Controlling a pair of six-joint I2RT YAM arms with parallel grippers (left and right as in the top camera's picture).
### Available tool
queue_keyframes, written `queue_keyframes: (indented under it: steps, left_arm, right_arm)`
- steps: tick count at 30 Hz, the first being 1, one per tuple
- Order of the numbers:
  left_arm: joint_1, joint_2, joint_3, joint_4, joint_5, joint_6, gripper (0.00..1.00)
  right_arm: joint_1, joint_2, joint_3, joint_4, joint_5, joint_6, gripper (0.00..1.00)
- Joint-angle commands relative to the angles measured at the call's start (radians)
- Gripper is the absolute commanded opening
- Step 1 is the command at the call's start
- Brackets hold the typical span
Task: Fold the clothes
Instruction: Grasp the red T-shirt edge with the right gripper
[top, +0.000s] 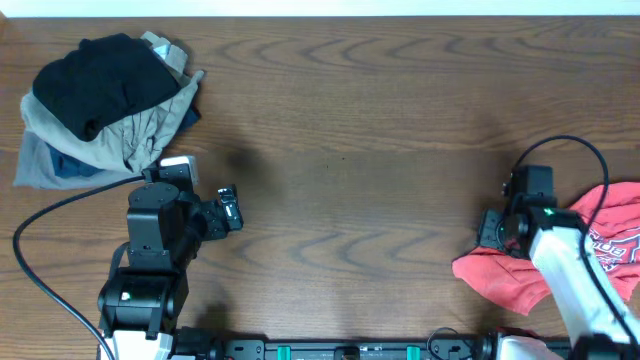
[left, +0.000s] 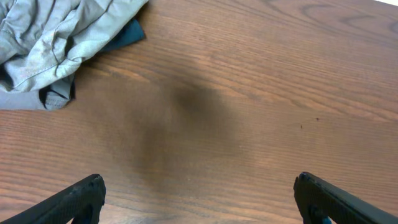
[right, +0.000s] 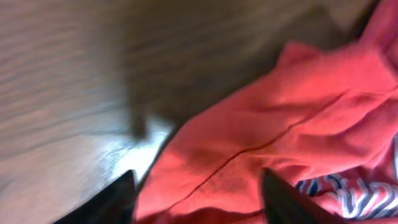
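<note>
The step in hand looks like the first grab. Near the front right corner of the desk (top: 380, 130) the T-shirt (top: 490, 275) lies crumpled: soft red-orange cotton in loose folds, with a stitched seam and a bit of navy-and-white print showing. The right gripper (right: 199, 196) stands over its left edge, dark fingers either side of a ridge of cloth; the blurred view does not tell whether they have pinched it. Next, I judge, it needs a firm hold, then a pull to the bare middle to spread the shirt flat. The left gripper (left: 199, 186) hangs wide above wood grain. At the far left corner sits a heap of clothes (top: 100, 110), black over khaki, grey and blue
</note>
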Motion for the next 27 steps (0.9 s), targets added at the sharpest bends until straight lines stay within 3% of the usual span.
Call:
queue_keyframes:
  steps: [1,6,11,12,18,23,25,27]
  left_arm:
    - [0.004,-0.001,0.026,-0.002,0.007,-0.005,0.98]
    - [0.004,-0.001,0.026,-0.002,0.006,-0.005,0.98]
    - [0.004,-0.001,0.026,-0.002,0.006,-0.005,0.98]
    - [0.004,-0.001,0.026,-0.002,0.006,-0.005,0.98]
    - [0.004,-0.001,0.026,0.013,0.006,-0.005,0.98]
    - [0.004,0.002,0.026,0.056,0.006,-0.006,0.98]
    - [0.004,0.008,0.026,0.066,0.007,-0.006,0.98]
    - [0.004,0.021,0.026,0.066,0.007,-0.006,0.98]
  right_arm:
    - [-0.010,0.056,0.016,0.012,0.039,0.056,0.50]
    - [-0.010,0.134,0.016,0.030,0.039,0.056,0.42]
    - [-0.010,0.186,0.016,0.057,0.035,0.064,0.04]
    - [-0.010,0.190,0.016,0.064,0.035,0.073,0.01]
    - [-0.007,0.189,0.023,0.306,-0.230,0.078,0.01]
    - [0.013,0.189,0.048,0.794,-0.652,0.104,0.01]
    - [0.048,0.189,0.066,0.930,-0.700,0.148,0.01]
    - [0.087,0.189,0.089,0.945,-0.713,0.152,0.01]
